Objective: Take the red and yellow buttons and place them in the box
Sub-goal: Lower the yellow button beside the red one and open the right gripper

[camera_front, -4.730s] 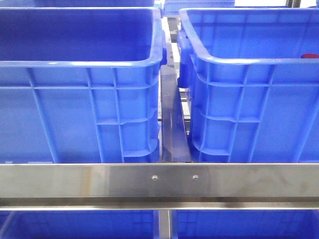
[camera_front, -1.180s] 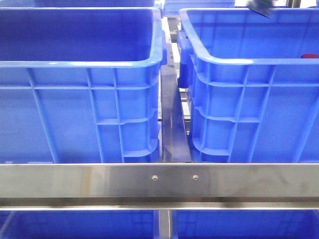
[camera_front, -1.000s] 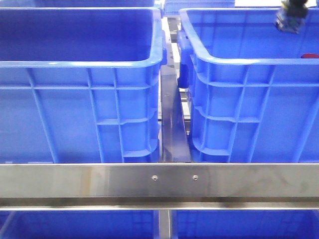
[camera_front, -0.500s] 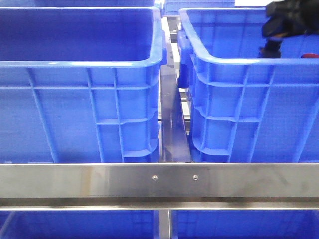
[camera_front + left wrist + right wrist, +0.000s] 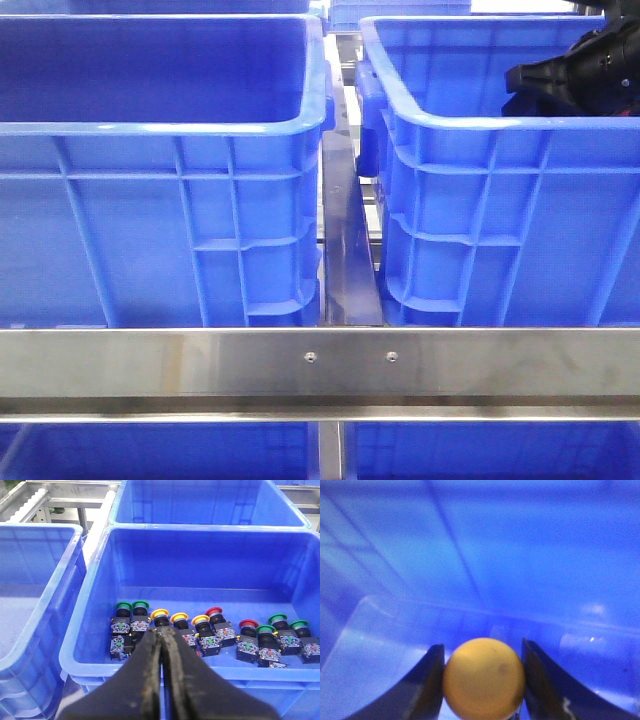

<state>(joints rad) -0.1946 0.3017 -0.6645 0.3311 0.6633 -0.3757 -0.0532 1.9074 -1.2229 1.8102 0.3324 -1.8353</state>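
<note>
My right gripper (image 5: 481, 646) is shut on a yellow button (image 5: 484, 679), whose round cap fills the gap between the two dark fingers. Behind it are only blurred blue crate walls. In the front view my black right arm (image 5: 580, 70) reaches from the right edge into the right-hand box (image 5: 470, 200), its fingertips hidden behind the rim. My left gripper (image 5: 161, 632) is shut and empty, hanging over the near rim of a blue crate (image 5: 85, 600). That crate holds a row of buttons: yellow ones (image 5: 160, 614), red ones (image 5: 214, 612) and green ones (image 5: 124, 605).
A second large blue crate (image 5: 160, 200) stands left of the box, with a narrow metal gap (image 5: 345, 240) between them. A steel rail (image 5: 320, 365) crosses the front. The left wrist view shows an empty blue crate (image 5: 30, 610) beside the button crate and another (image 5: 210, 505) behind it.
My right arm has come in from the upper right and dropped into the right-hand box. It now covers the red spot seen earlier at that box's right edge.
</note>
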